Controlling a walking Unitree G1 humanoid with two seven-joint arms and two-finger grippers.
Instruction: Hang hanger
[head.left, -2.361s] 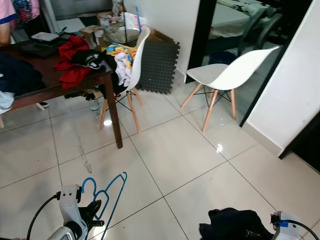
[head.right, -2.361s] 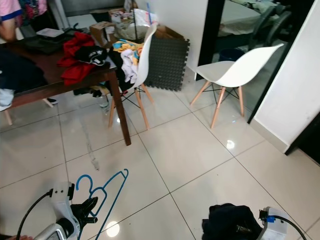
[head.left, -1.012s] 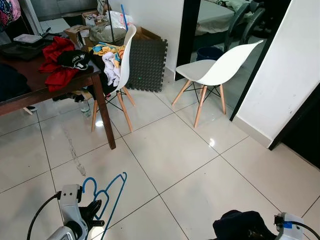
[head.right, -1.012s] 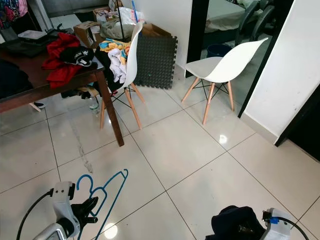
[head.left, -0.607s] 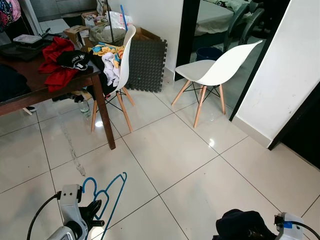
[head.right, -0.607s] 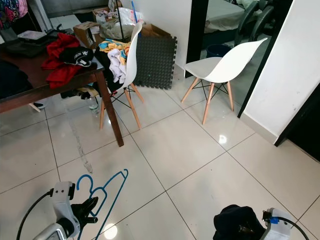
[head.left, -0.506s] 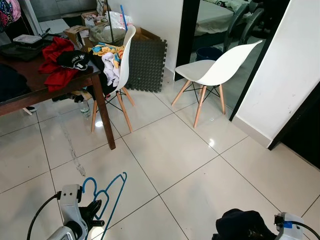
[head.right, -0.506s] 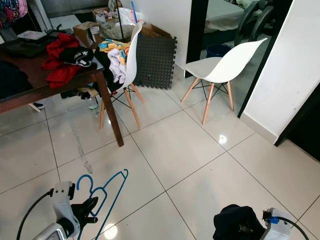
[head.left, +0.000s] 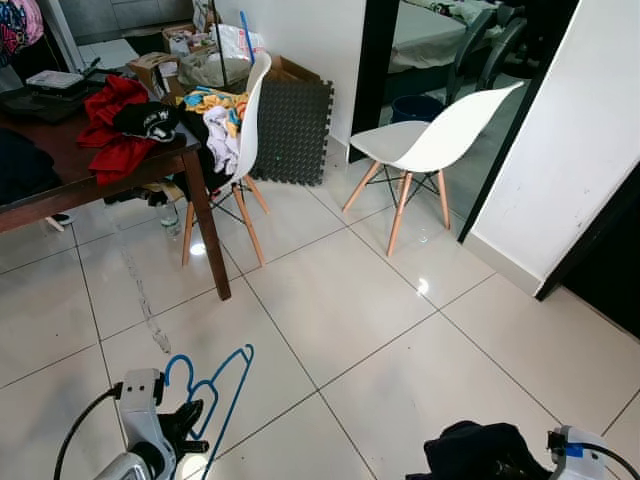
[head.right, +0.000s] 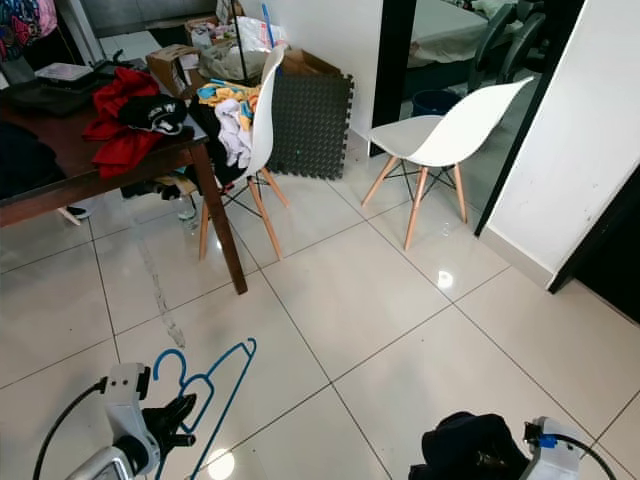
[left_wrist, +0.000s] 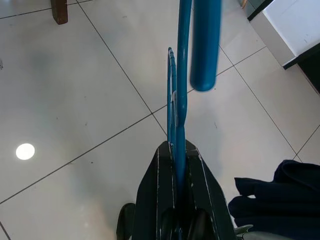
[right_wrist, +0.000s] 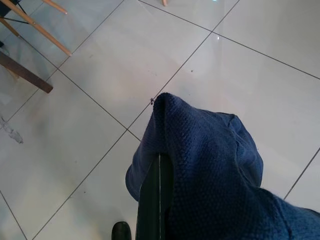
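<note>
Left eye view: left gripper (head.left: 190, 428) low at near left, above the white tiled floor (head.left: 340, 300). Blue hanger (head.left: 213, 385) rises from between its fingers, hook uppermost, frame slanting up and to the right. Right gripper (head.left: 520, 462) at near right edge, wrapped in a dark navy garment (head.left: 470, 455). Far left: dark wooden table (head.left: 60, 175) with red clothing (head.left: 110, 130) and a black cap (head.left: 148, 118) on it. White chair (head.left: 245, 140) just beside the table, heaped with clothes. Second white chair (head.left: 430, 140) stands farther right, before a dark doorway. Grey foam mat (head.left: 292, 130) leans on the far wall.

Right eye view: same layout. Hanger shaft sits clamped at the fingers (head.right: 180, 412), hook well above them.

Left wrist view: both black fingers (left_wrist: 159, 192) pressed tight on the hanger's blue shaft, which runs straight out between them, away from the wrist. Hook end blurred, close to the lens. Navy garment at the picture's corner.

Right wrist view: knitted navy garment draped over the gripper, one black finger (right_wrist: 154, 200) showing beneath it. Whether these fingers are parted or closed: cannot tell, cloth covers them. Tiled floor and wooden chair legs (right_wrist: 35, 35) beyond.
</note>
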